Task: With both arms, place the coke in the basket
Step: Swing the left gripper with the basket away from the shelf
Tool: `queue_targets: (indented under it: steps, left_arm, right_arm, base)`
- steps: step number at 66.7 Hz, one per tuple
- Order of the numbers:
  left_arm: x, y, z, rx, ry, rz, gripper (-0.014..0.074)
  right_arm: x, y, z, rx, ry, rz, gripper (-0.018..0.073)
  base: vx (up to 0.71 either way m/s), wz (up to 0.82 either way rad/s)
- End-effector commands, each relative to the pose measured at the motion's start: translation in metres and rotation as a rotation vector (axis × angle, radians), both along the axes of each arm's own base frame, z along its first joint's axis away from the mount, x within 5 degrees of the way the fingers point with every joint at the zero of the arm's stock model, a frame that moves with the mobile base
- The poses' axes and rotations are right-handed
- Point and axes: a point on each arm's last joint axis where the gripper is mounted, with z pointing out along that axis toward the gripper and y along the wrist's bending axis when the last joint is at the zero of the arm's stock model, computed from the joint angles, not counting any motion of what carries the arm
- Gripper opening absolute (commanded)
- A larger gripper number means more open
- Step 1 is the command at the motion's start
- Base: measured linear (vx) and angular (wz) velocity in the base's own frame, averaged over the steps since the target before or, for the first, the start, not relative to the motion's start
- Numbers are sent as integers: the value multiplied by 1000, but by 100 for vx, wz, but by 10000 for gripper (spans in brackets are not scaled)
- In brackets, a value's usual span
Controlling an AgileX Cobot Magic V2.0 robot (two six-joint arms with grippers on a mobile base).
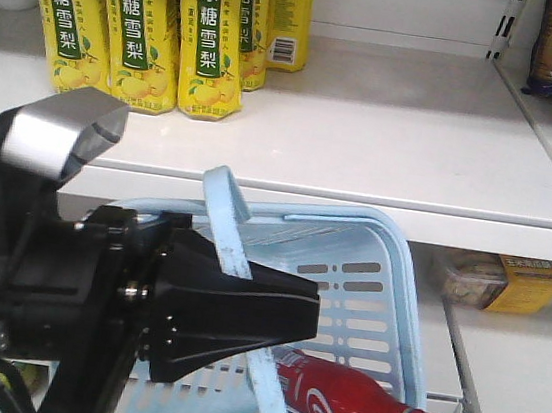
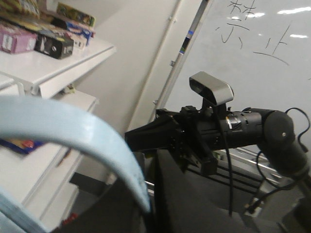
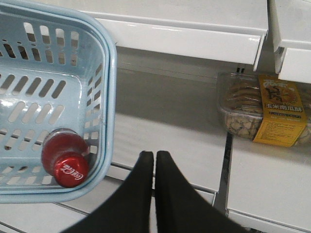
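Two arms: left claw [image 1: 243, 308] grips basket [image 1: 389, 271] handle; right claw [image 3: 154, 160] closed, empty, beside basket.

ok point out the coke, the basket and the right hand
coke [image 3: 65, 160]: right wrist view, on its red cap end
basket [image 3: 109, 104]: right wrist view, on its right rim
right hand [image 3: 154, 167]: right wrist view, where the shut fingertips meet

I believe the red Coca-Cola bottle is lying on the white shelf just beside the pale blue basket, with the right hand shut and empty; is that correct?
Not quite: the red Coca-Cola bottle is lying inside the pale blue basket, not on the shelf beside it, as the right wrist view shows. The rest holds: the right hand is shut and empty.
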Motion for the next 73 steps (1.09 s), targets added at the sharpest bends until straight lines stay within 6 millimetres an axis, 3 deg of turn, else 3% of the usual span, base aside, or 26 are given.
queue_targets:
  steps: [1, 9, 20, 40, 60, 73]
  left_arm:
    - [-7, 16, 34, -132, -250, 170, -6]
    - [-11, 28, 33, -111, -319, 287, -6]
    - [-18, 48, 23, -86, -269, 451, -6]
    - [-28, 88, -21, 76, -146, 776, -6]
    - [-45, 111, -45, 317, -272, 861, -6]
    - [-56, 118, -58, 347, -312, 864, -6]
  right_arm:
    - [3, 0, 12, 24, -67, -16, -5]
    - [3, 0, 12, 24, -67, -16, -5]
    - [3, 0, 12, 24, -67, -16, -5]
    - [3, 0, 12, 24, -67, -16, -5]
    - [3, 0, 12, 24, -67, -16, -5]
    - [3, 0, 12, 24, -67, -16, -5]
  base:
    - [0, 0]
    - [0, 0]
    - [0, 0]
    - [0, 0]
    - [0, 0]
    - [0, 0]
